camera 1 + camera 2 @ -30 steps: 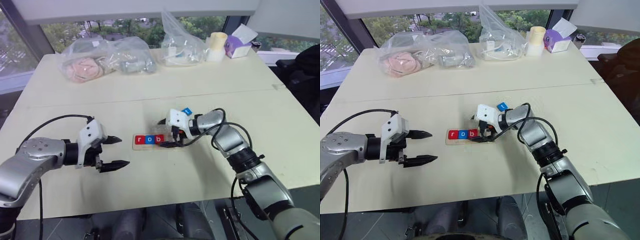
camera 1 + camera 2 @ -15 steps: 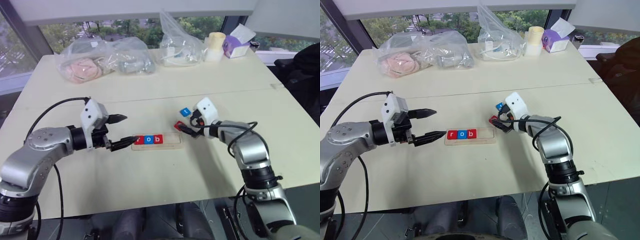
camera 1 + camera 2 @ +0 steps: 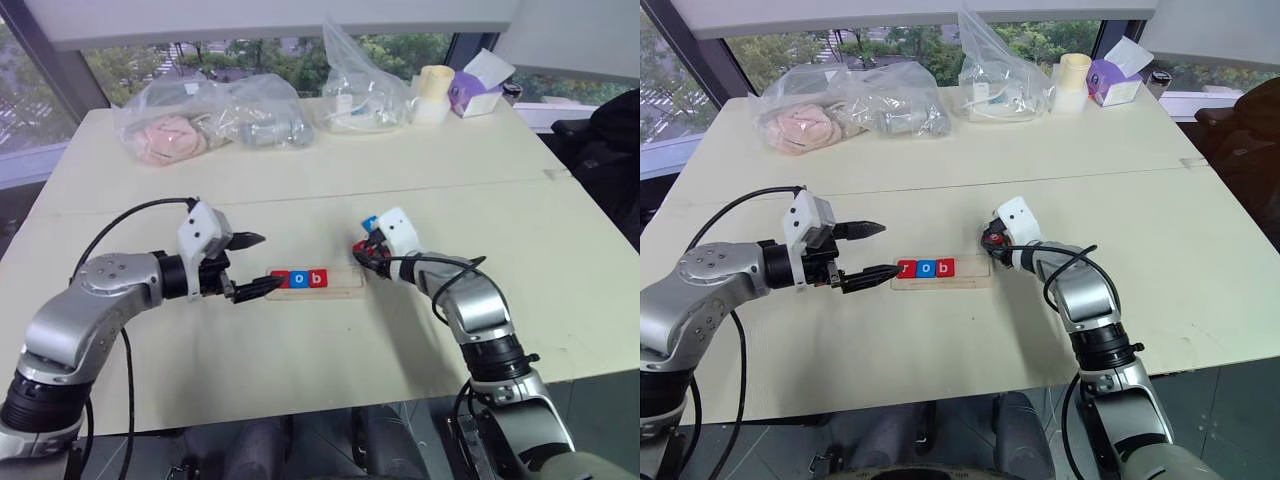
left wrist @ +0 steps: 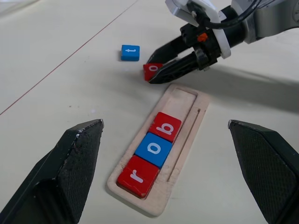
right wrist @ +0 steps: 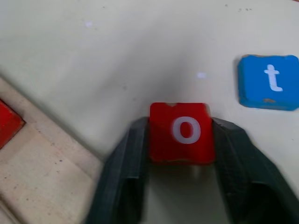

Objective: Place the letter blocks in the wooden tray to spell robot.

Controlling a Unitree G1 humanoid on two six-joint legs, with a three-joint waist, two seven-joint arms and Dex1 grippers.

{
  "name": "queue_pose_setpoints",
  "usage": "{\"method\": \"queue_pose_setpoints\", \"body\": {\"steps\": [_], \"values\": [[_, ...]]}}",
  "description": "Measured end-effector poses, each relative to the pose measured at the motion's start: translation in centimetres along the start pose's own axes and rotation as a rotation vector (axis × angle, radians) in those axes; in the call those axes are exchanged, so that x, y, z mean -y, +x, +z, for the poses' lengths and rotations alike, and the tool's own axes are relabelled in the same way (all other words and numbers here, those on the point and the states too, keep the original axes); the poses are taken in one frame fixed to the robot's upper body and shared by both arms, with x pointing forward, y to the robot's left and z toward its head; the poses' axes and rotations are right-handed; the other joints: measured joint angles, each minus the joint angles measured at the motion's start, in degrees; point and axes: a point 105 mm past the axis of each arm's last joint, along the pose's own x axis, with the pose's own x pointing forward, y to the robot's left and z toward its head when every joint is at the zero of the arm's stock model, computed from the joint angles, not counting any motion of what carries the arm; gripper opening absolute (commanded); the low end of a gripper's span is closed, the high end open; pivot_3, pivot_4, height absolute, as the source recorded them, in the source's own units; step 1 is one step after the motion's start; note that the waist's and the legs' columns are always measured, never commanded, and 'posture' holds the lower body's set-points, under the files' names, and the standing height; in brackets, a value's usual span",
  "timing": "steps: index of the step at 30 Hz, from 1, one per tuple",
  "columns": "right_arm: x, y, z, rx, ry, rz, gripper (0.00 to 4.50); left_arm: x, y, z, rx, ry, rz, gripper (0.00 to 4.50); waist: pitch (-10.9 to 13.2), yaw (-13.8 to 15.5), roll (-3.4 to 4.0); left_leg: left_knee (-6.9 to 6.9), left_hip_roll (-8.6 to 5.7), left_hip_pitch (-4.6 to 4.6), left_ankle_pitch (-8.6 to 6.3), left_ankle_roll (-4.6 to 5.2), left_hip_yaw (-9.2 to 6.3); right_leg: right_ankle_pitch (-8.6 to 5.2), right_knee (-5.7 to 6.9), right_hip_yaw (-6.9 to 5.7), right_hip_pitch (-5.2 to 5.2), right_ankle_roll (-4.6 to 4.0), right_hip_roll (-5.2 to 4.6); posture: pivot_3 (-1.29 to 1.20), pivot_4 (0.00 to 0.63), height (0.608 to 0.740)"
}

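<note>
Three tiles seated; right gripper (image 5: 183,140) clamps red o block (image 5: 182,132), tray (image 4: 187,100) slot just beside. Keep it flat, seat against b. Left gripper (image 3: 256,264) gapes, empty.

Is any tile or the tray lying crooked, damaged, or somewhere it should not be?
Nothing stands out. The wooden tray lies flat with r, o, b seated in a row. The red o tile is gripped squarely by the right pincer just off the tray's end, and the blue t tile lies flat on the table nearby.
</note>
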Motion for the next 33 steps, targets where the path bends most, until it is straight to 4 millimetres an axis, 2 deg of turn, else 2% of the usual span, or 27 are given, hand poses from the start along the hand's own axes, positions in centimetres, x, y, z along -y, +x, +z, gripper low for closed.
{"method": "queue_pose_setpoints", "body": {"steps": [3,6,10,12,16,21,23,24,27,28,30,33], "values": [[0.2,0.0,0.2,0.007,-0.001,-0.019,1.19,0.0,0.0,0.0,0.002,-0.001,0.001,4.5,0.0,0.0,0.0,0.0,0.0,0.0,0.0,0.0,0.0,0.0,0.0,0.0,0.0,0.0,0.0,0.0,0.15,0.74],[1.4,-0.4,1.1,0.028,0.014,-0.082,1.19,0.1,0.1,0.1,0.008,0.0,0.0,4.5,0.0,0.05,0.0,0.0,0.0,0.0,0.0,0.0,-0.01,0.0,0.0,0.0,0.0,0.0,0.0,0.0,0.15,0.74],[3.3,-2.9,2.4,0.063,0.059,-0.229,1.19,0.9,0.5,0.6,0.01,0.031,-0.035,4.5,0.0,0.27,0.0,0.0,0.01,-0.04,0.0,0.0,-0.02,0.0,0.0,0.0,-0.03,0.0,-0.01,0.0,0.15,0.74],[3.6,-4.6,1.9,0.052,0.102,-0.304,1.19,1.8,0.9,0.5,-0.002,0.044,-0.083,4.5,-0.01,0.34,0.0,-0.01,0.01,-0.05,0.0,0.0,-0.04,-0.01,0.0,0.0,-0.03,-0.01,-0.01,0.0,0.15,0.74],[2.4,-6.8,-1.5,-0.064,0.25,-0.39,1.19,3.3,1.9,-0.2,-0.023,0.042,-0.157,4.5,-0.01,0.08,0.0,-0.01,0.04,-0.03,0.0,0.0,-0.03,-0.02,0.0,0.0,-0.03,-0.03,-0.01,0.0,0.15,0.74],[-0.5,-7.3,-2.8,-0.128,0.36,-0.377,1.19,3.4,2.7,-0.4,-0.006,0.044,-0.184,4.5,-0.02,-0.02,0.03,-0.05,0.08,-0.02,0.0,0.0,-0.03,-0.02,0.0,-0.01,-0.06,-0.04,0.02,0.0,0.15,0.74],[-1.5,-7.1,-3.2,-0.152,0.386,-0.369,2.26,3.2,2.8,-0.9,-0.015,0.033,-0.186,4.5,-0.02,-0.04,0.03,-0.05,0.08,-0.03,0.0,0.0,-0.03,-0.02,-0.02,-0.01,-0.06,-0.04,0.02,0.0,0.15,0.74],[-2.0,-7.0,-3.2,-0.157,0.396,-0.365,2.63,3.1,2.9,-1.0,-0.017,0.031,-0.188,4.5,-0.02,-0.02,0.03,-0.04,0.09,-0.03,0.0,0.0,-0.03,-0.02,-0.02,-0.01,-0.06,-0.04,0.02,0.0,0.15,0.74],[-2.5,-7.1,-3.0,-0.163,0.398,-0.365,4.21,3.0,3.0,-1.4,-0.022,0.025,-0.193,4.5,-0.02,0.15,0.03,-0.04,0.11,-0.04,-0.01,0.0,-0.05,-0.02,-0.04,-0.01,-0.06,-0.03,0.01,0.0,0.15,0.74],[-2.4,-7.2,-3.1,-0.165,0.396,-0.368,4.47,3.0,3.1,-1.5,-0.028,0.021,-0.199,4.5,-0.02,0.18,0.03,-0.04,0.11,-0.05,-0.01,0.0,-0.05,-0.02,-0.05,-0.01,-0.06,-0.03,0.0,0.0,0.15,0.74],[-1.6,-7.5,-3.0,-0.159,0.384,-0.388,4.47,3.0,3.1,-1.7,-0.031,0.014,-0.203,4.5,-0.02,0.15,0.03,-0.03,0.12,-0.07,-0.01,0.0,-0.04,-0.02,-0.08,-0.02,-0.05,-0.03,-0.01,0.0,0.15,0.74],[1.2,-8.4,-0.7,-0.024,0.294,-0.389,4.47,3.1,3.0,-1.7,-0.033,0.013,-0.223,4.5,-0.01,0.13,0.05,-0.03,0.11,-0.09,-0.01,0.0,-0.03,-0.03,-0.12,-0.02,-0.05,-0.02,-0.02,0.0,0.15,0.74]]}}
